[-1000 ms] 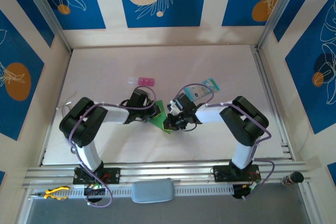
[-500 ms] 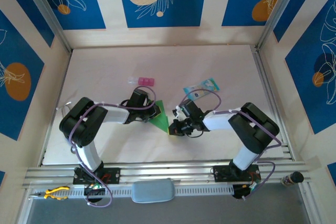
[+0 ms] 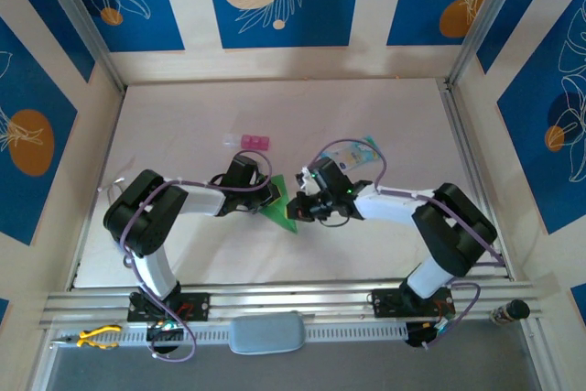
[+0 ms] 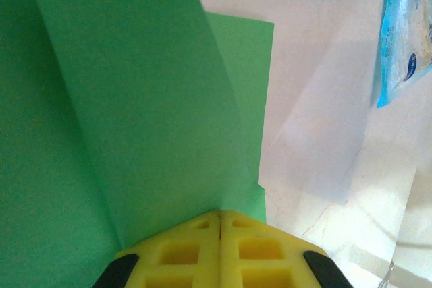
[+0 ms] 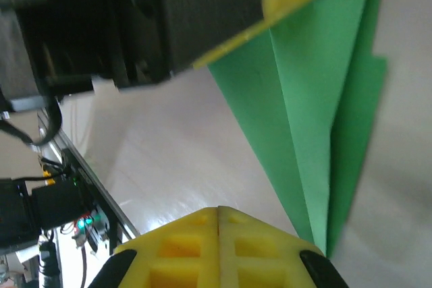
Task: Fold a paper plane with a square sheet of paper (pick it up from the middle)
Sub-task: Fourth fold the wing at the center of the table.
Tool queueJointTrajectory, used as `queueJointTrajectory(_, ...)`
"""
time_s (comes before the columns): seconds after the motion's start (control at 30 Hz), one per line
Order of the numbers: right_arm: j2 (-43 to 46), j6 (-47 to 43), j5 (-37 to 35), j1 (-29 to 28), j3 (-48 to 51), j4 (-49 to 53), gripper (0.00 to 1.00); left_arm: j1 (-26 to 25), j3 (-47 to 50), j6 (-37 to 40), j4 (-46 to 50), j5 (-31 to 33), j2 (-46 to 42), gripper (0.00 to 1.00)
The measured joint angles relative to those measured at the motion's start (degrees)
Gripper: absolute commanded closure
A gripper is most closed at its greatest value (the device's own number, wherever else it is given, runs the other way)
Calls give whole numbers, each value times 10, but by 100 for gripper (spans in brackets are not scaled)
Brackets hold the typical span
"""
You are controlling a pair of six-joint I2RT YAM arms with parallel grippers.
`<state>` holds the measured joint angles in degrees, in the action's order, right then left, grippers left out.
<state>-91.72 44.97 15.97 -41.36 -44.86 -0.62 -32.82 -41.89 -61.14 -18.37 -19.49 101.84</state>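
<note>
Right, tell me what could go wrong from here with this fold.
1. The green paper has a flap that looks raised off the table. The shut left gripper seems to press only on its near end, so it may spring open or crease crooked.
2. The shut right gripper sits right beside the paper's narrow tip. A push there might slide or crumple it.
</note>
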Motion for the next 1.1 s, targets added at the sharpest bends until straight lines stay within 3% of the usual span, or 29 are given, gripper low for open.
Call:
queueJointTrajectory(0.37,-94,21,-12,14,-37,-13,98,0,0,0,0,0,0,97)
queueJointTrajectory(0.83,-97,21,-25,17,-3,-44,100,0,-2,25,29,0,-22,88)
queueJointTrajectory(1.1,-97,21,-25,21,-10,-28,100,-3,-5,62,67,-9,-81,97)
